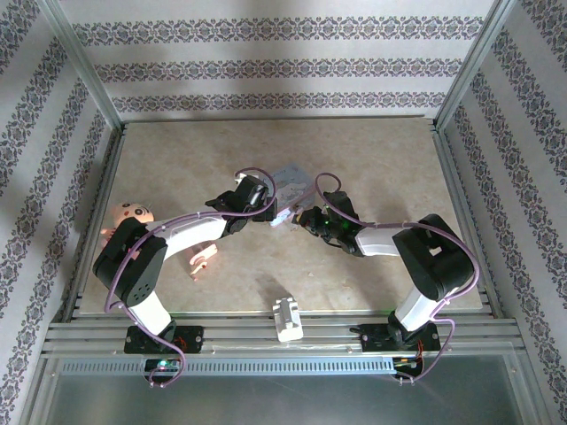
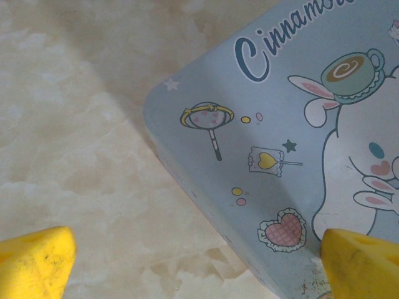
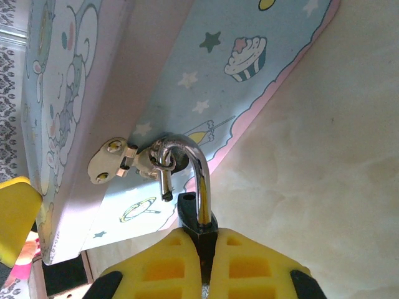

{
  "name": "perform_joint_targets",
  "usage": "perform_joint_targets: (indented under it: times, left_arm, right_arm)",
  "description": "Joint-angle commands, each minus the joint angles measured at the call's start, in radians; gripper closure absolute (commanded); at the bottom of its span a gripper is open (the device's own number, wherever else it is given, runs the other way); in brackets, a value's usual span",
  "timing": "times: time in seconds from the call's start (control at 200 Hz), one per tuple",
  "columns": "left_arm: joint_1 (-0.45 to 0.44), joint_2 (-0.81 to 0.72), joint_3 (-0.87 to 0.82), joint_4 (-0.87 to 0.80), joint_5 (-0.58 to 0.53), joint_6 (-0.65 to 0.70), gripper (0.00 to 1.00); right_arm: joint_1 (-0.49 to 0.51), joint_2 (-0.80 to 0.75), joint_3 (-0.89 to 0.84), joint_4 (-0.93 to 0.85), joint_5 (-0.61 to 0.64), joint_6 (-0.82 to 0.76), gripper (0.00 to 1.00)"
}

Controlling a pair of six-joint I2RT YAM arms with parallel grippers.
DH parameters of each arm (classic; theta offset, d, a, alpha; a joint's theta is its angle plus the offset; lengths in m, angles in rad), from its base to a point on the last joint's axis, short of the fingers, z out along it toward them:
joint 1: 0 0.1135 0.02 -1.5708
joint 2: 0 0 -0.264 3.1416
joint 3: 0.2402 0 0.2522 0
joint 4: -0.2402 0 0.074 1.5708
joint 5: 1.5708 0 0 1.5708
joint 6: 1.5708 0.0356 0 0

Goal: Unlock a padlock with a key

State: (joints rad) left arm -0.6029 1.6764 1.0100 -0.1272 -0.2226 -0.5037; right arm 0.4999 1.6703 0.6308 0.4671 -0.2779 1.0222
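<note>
The padlock [image 3: 194,215] has a small black body, and my right gripper [image 3: 201,238] is shut on it between its yellow pads. Its silvery shackle [image 3: 201,168] stands open: the free end hangs out of the body's hole and is hooked through the ring of the hasp [image 3: 115,159] on the pale blue tin [image 3: 206,75]. A silvery bit shows low between the pads; I cannot tell whether it is the key. My left gripper [image 2: 199,258] is open over a corner of the tin's lid [image 2: 293,143], one finger on each side. From above, both grippers [image 1: 266,208] [image 1: 307,220] meet at the tin [image 1: 291,181].
A white blocky piece [image 1: 286,319] lies near the front edge between the arm bases. A pink doll-like object [image 1: 133,215] and a pinkish clip [image 1: 202,258] lie at the left by the left arm. Metal frame rails [image 1: 97,88] border the table.
</note>
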Motion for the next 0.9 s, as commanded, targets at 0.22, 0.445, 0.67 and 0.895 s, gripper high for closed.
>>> perform_joint_targets:
  times: [0.22,0.445,0.67,0.895]
  left_arm:
    - [-0.004,0.014,-0.021,-0.1,-0.058,0.038,0.01]
    - [-0.003,0.011,-0.016,-0.104,-0.067,0.042,0.01]
    - [-0.003,0.009,-0.016,-0.109,-0.065,0.041,0.01]
    - [-0.003,0.008,-0.014,-0.111,-0.055,0.035,0.01]
  right_arm:
    - [-0.029,-0.051,0.018,-0.028,-0.079,-0.014,1.0]
    - [-0.032,-0.091,0.017,-0.117,-0.091,-0.052,1.0]
    - [-0.036,-0.109,0.017,-0.115,-0.135,-0.065,1.0]
    - [-0.043,-0.133,-0.005,-0.168,-0.039,-0.063,1.0]
